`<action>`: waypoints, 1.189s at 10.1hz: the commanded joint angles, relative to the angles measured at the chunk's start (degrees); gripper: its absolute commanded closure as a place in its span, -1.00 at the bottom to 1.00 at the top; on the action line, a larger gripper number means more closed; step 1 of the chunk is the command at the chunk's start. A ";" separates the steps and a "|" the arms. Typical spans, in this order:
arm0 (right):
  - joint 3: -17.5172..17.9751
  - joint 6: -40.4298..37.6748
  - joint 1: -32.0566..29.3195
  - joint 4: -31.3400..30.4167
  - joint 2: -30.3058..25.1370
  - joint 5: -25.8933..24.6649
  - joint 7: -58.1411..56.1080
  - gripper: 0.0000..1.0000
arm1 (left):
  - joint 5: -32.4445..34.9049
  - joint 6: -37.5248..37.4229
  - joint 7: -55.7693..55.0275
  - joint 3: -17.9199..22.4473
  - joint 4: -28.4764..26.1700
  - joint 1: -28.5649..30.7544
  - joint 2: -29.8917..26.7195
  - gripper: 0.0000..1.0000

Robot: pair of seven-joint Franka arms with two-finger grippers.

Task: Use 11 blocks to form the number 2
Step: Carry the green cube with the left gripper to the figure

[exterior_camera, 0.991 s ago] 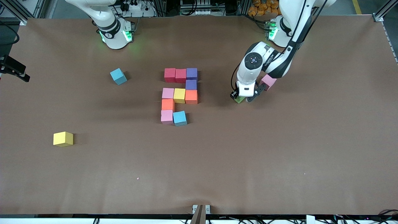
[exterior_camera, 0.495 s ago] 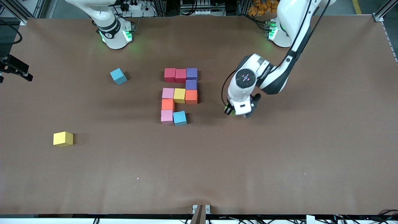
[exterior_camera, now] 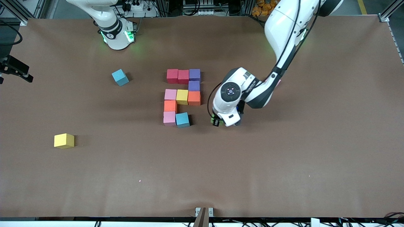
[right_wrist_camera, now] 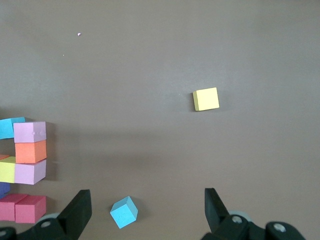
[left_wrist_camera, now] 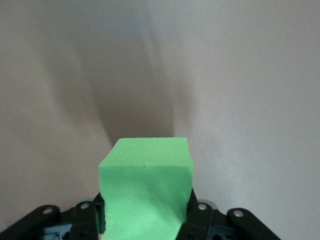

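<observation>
A partial number 2 lies mid-table: two red blocks (exterior_camera: 177, 76) and a purple block (exterior_camera: 194, 74) in a row. From there come another purple (exterior_camera: 193, 85), a pink-yellow-orange row (exterior_camera: 182, 96), an orange (exterior_camera: 170, 106), then pink (exterior_camera: 169, 118) and light blue (exterior_camera: 182, 119). My left gripper (exterior_camera: 221, 122) is shut on a green block (left_wrist_camera: 146, 175) over bare table beside that light blue block, toward the left arm's end. My right gripper (right_wrist_camera: 147, 215) hangs open high above a loose light blue block (right_wrist_camera: 123, 211).
The loose light blue block (exterior_camera: 120, 77) sits tilted toward the right arm's end of the table. A loose yellow block (exterior_camera: 64, 140) lies nearer the front camera than it. The right arm's base (exterior_camera: 116, 31) stands at the table's back edge.
My left gripper has carried the green block away from a pink block and across toward the figure's light blue end block. The right arm has not moved.
</observation>
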 commanded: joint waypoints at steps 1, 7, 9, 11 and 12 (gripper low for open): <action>0.03 -0.67 -0.17 0.57 0.05 -0.44 -0.03 -1.00 | -1.14 -0.69 -4.48 0.47 6.14 -2.82 3.24 1.00; 0.03 -0.67 -0.17 0.58 0.05 -0.44 -0.03 -1.00 | -1.05 5.91 -9.76 4.33 11.42 -8.63 8.86 0.94; 0.11 -0.67 0.01 0.49 0.05 -0.44 -0.03 -1.00 | -1.05 6.61 -10.29 4.34 13.00 -9.07 10.01 0.94; 0.11 -0.67 0.01 0.49 0.05 -0.44 -0.03 -1.00 | -1.13 8.53 -11.34 6.17 13.27 -10.91 10.88 0.94; 0.11 -0.67 0.01 0.49 0.05 -0.44 -0.03 -1.00 | -1.14 8.98 -11.52 6.88 13.88 -11.61 11.32 0.93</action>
